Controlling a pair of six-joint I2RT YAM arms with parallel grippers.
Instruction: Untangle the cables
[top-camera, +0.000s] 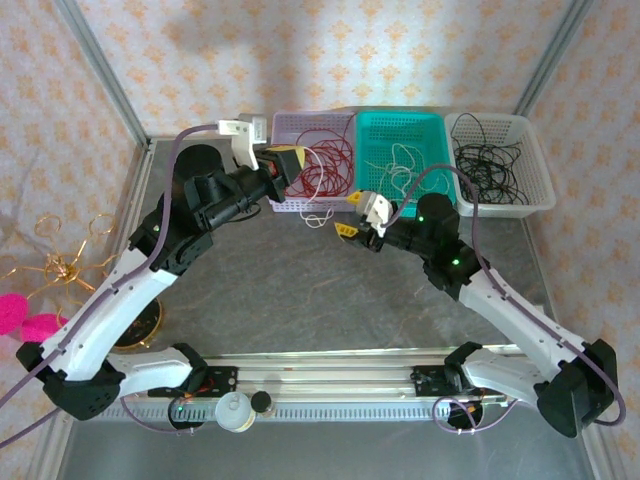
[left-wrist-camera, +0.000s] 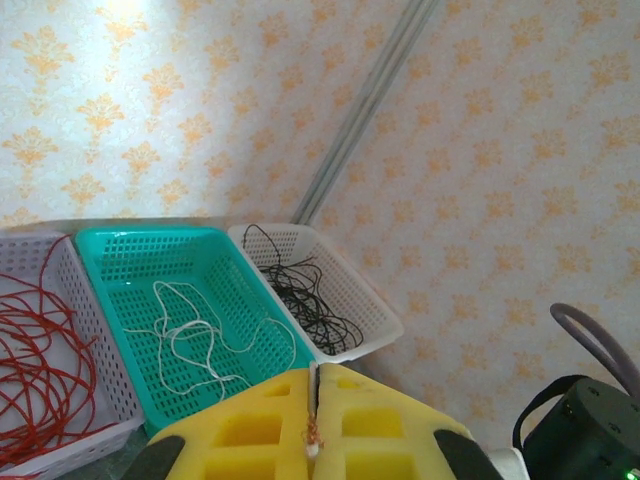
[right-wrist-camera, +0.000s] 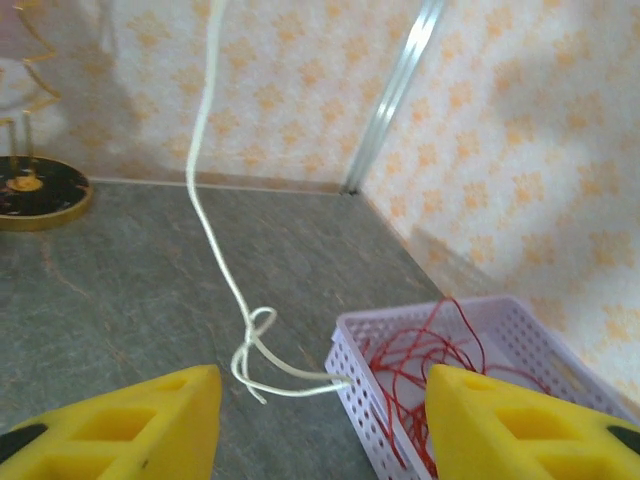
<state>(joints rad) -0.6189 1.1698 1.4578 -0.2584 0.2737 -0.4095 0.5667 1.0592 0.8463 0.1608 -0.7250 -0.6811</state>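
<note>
From above, the left tool (top-camera: 283, 165), pressed together over the lilac basket (top-camera: 300, 118), pinches the white cable (top-camera: 318, 213), likely to hold it up so its knot can be undone. Its wrist view shows shut pads (left-wrist-camera: 250, 430) nipping a strand. In its own view, the right tool (right-wrist-camera: 320, 385), spread, faces that cable's knot just outside the basket.

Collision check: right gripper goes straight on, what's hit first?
Probably the white cable, its knot hanging in the air ahead of the open right gripper; the lilac basket corner sits close beside. Depth unclear.
</note>
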